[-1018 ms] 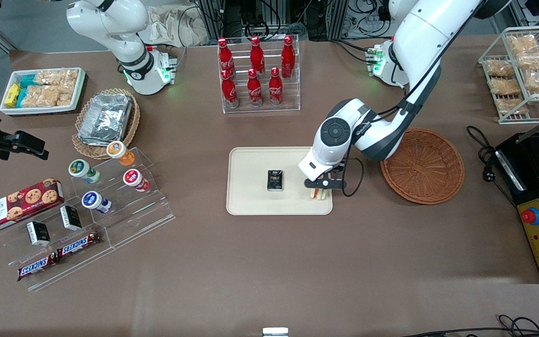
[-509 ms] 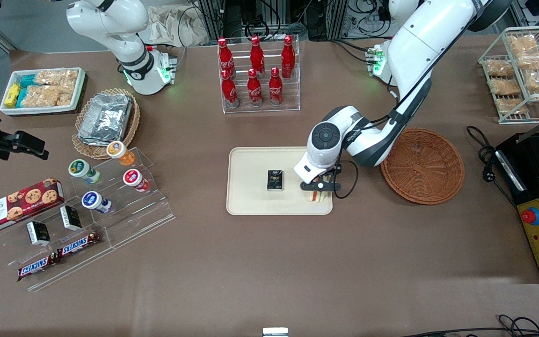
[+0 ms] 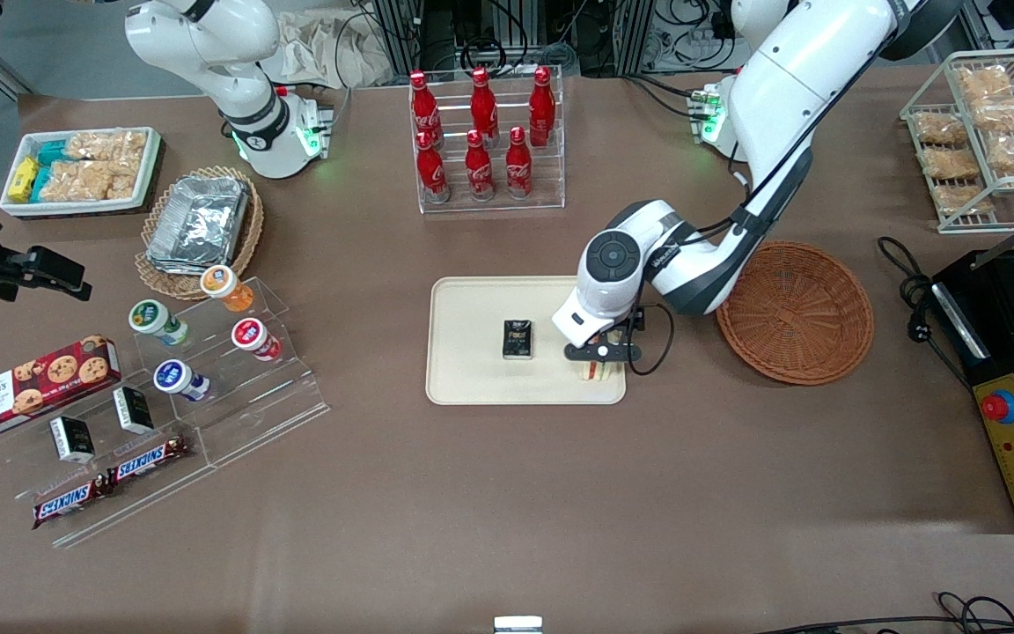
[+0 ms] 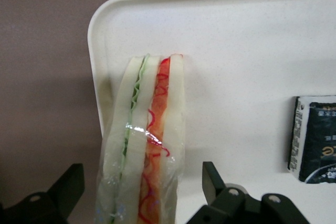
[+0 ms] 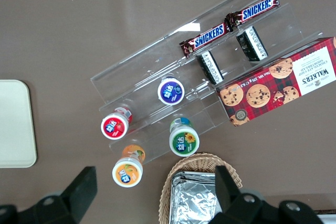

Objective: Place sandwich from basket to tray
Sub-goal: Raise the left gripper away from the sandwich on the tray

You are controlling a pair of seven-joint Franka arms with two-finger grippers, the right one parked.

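Observation:
The sandwich (image 3: 593,370) (image 4: 149,145), white bread with green and red-orange filling in clear wrap, stands on its edge on the cream tray (image 3: 472,352) (image 4: 236,51). It is in the tray's corner nearer the front camera, at the basket's end. My gripper (image 3: 599,356) (image 4: 139,187) hangs just over it, open. One black finger (image 4: 68,187) is on each side of the sandwich, with a gap between each finger and the wrap. The reddish-brown basket (image 3: 795,313) sits beside the tray toward the working arm's end, with nothing in it.
A small black packet (image 3: 518,339) (image 4: 317,140) lies on the tray's middle. A clear rack of red bottles (image 3: 485,136) stands farther from the camera than the tray. Snack displays lie toward the parked arm's end, and a black machine (image 3: 1013,370) toward the working arm's.
Over the first half second the wrist shifted a little along the tray toward the parked arm's end with the sandwich under it. Since then nothing has visibly moved.

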